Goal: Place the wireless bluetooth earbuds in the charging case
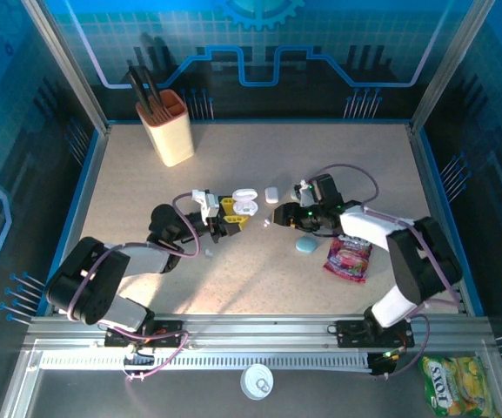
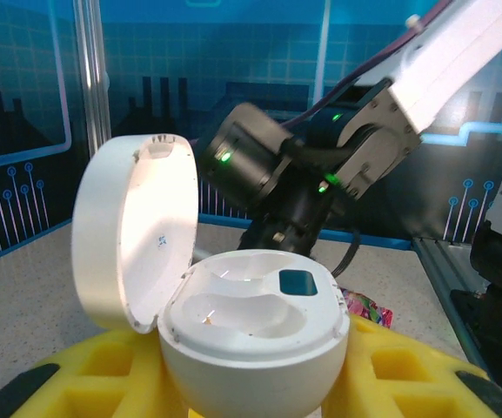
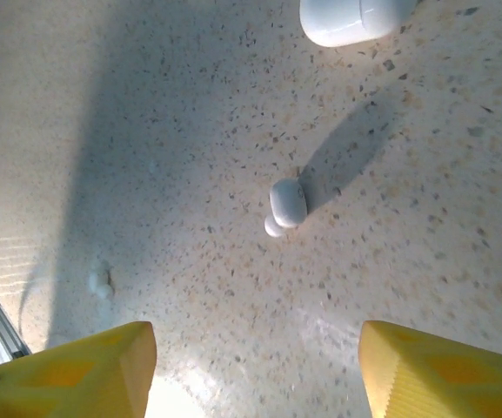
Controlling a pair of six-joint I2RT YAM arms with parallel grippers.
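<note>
Yellow-padded left gripper (image 2: pixel 255 387) sits lowest in its wrist view, jaws clamped on the base of the case (image 2: pixel 251 322). The case is upright, lid swung open to the left, both wells empty. Right gripper (image 3: pixel 259 370) hangs over the tabletop (image 3: pixel 129 131), jaws apart. One white earbud (image 3: pixel 287 205) lies loose ahead of them, not yet between them and untouched. Step in hand, by my judgement: pick up this earbud. To do it well, centre the jaws astride it and close gently on the rounded body, since it looks small and smooth and could squirt out. Stay off the closed spare case (image 3: pixel 355 17) beyond it, and hold the open case level. Writing: none legible on case or earbud. The snack bag (image 1: pixel 449 383) at the near right corner bears letters resembling "STOX", uncertain.
</note>
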